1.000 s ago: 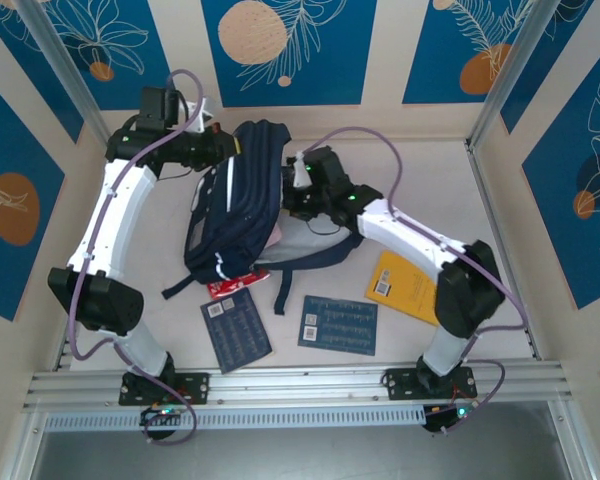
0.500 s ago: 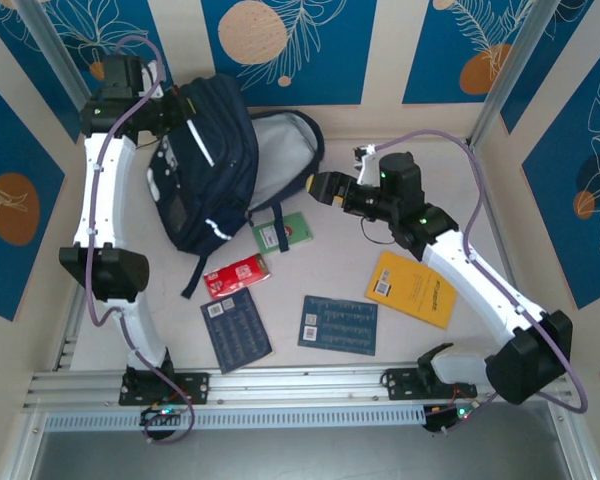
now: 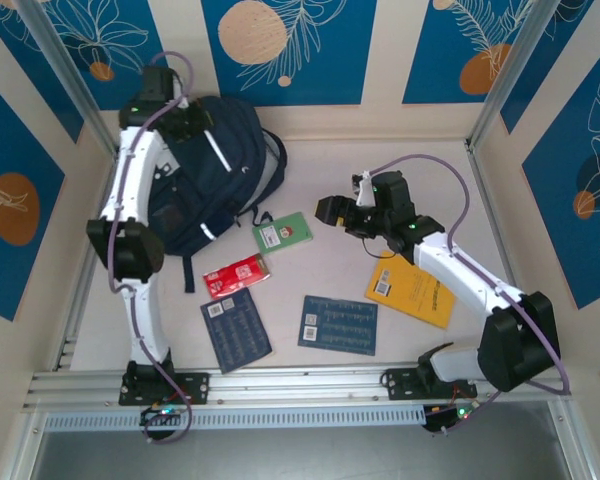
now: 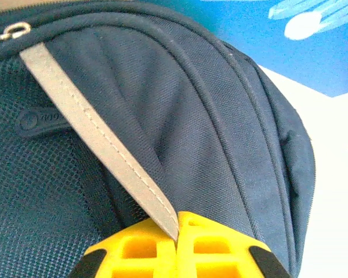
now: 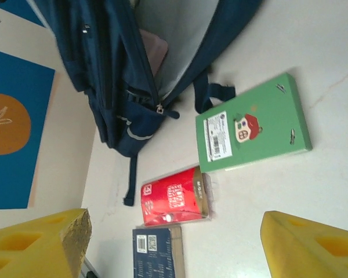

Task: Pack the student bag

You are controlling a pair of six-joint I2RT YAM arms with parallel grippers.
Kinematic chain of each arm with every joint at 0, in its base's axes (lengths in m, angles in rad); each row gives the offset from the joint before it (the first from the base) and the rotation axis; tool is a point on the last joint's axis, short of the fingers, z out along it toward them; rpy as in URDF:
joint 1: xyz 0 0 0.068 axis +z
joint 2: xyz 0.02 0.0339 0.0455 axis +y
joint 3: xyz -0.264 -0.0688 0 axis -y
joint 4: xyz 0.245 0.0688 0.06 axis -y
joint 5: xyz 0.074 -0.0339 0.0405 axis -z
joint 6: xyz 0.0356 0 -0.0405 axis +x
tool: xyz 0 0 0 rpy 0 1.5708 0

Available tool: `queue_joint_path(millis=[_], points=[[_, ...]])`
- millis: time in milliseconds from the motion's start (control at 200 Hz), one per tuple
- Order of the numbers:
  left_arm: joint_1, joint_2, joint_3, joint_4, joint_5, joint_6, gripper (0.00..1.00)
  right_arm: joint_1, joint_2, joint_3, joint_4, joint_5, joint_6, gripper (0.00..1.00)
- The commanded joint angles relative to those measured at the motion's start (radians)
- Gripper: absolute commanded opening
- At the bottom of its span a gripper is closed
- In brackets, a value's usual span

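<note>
Student bag [image 3: 205, 185] propped open at the tabletop's [image 3: 420, 170] far-left corner.
Left tool [image 4: 177, 229] pinches its top fabric; right tool [image 3: 325, 210] hovers spread near the green notebook [image 3: 283, 232]. Best grip the notebook's edge squarely while the bag's mouth is held wide.

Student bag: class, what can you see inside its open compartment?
Inside the student bag, pale grey lining and a pinkish item show; anything deeper is hidden by the bag itself.
</note>
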Motion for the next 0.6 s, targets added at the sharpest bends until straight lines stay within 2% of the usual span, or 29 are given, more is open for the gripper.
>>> queue_joint_path(millis=[0,45,100,235,330,390,475,595], points=[[-0.059,0.018,0.046,0.011,0.107,0.04,0.0,-0.001,0.029,-0.001,-0.024,-0.038,-0.027,0.76],[-0.071,0.019,0.039,0.009,0.107,0.048,0.01,0.003,0.045,0.0,-0.028,-0.04,-0.027,0.76],[-0.079,0.013,0.027,0.01,0.1,0.052,0.06,0.013,0.062,0.002,-0.032,-0.041,-0.028,0.75],[-0.081,-0.032,0.006,-0.01,0.077,0.025,0.43,0.049,0.136,0.031,-0.048,-0.063,-0.019,0.73],[-0.079,-0.121,-0.081,-0.011,0.033,-0.015,0.54,0.07,0.21,0.063,-0.058,-0.088,0.002,0.69],[-0.079,-0.215,-0.213,0.024,0.007,-0.049,0.59,0.082,0.255,0.087,-0.065,-0.102,0.017,0.66],[-0.078,-0.402,-0.509,0.141,-0.039,-0.117,0.64,0.104,0.304,0.113,-0.062,-0.118,0.026,0.59],[-0.075,-0.646,-0.892,0.282,-0.111,-0.243,0.64,0.14,0.373,0.155,-0.078,-0.129,0.026,0.54]])
